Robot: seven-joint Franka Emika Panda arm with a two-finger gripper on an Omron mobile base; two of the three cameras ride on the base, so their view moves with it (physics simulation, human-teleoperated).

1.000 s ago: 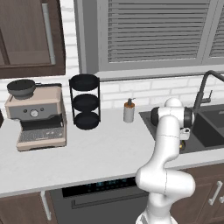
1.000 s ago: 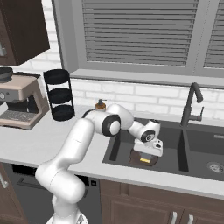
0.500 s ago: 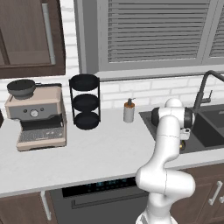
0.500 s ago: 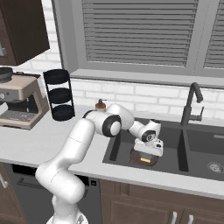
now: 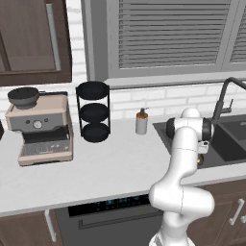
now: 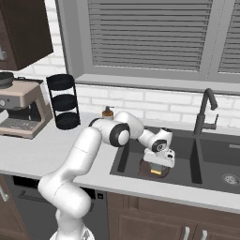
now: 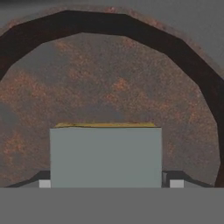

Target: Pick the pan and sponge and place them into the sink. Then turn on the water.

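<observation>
Two dark fingertips barely show at the foot of the hand view, one on each side of the sponge; the gripper appears to have the sponge pinched between them, though the tips are mostly hidden and actual contact cannot be confirmed; the opening is about as wide as the sponge itself. The sponge's grey-green face is turned to the camera, with a thin yellow edge along its top; behind it lies the pan, its mottled rust-brown floor and darker rim curving around the sponge on three sides.

From the right base view, the arm reaches down into the left basin of the sink; the gripper hangs low there, directly over the pan, which rests on the basin floor; a small yellowish patch under the hand looks like the sponge, close above the pan or touching it, which of the two cannot be told. The tall black faucet stands at the back between the basins; a round metal drain shows in the right basin.

From the left base view, the white arm bends over the sink's near edge, and the hand itself is hidden behind the wrist; the faucet rises just beyond.

On the counter stand a soap bottle near the sink, a black three-tier rack, and a coffee machine with a dark bowl on top; no brand, label or writing can be read on any of them.
</observation>
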